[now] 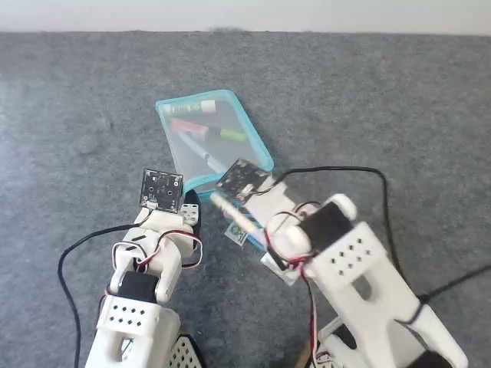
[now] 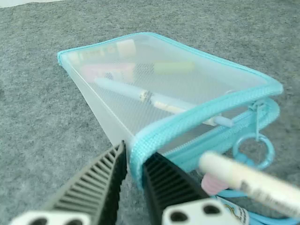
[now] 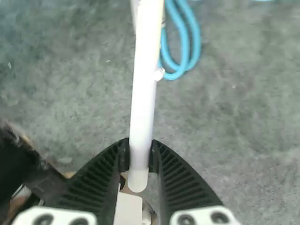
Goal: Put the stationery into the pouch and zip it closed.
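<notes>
A translucent pouch (image 1: 201,152) with cyan zipper trim lies on the grey carpet, with several pens and markers inside. Its open mouth faces the arms. My left gripper (image 2: 134,165) is shut on the cyan rim at the near corner of the pouch (image 2: 164,89); from above, that gripper (image 1: 192,208) sits just left of the mouth. My right gripper (image 3: 139,157) is shut on a white pen (image 3: 143,84). The white pen (image 1: 232,214) hangs slanted just in front of the pouch mouth, its tip (image 2: 211,164) beside the zipper's ring pull (image 2: 255,149).
A cyan cord loop (image 3: 182,42) lies on the carpet under the pen, by the pouch mouth. Black cables (image 1: 360,172) run from the right arm across the carpet. Grey carpet (image 1: 383,92) surrounds the pouch on every side.
</notes>
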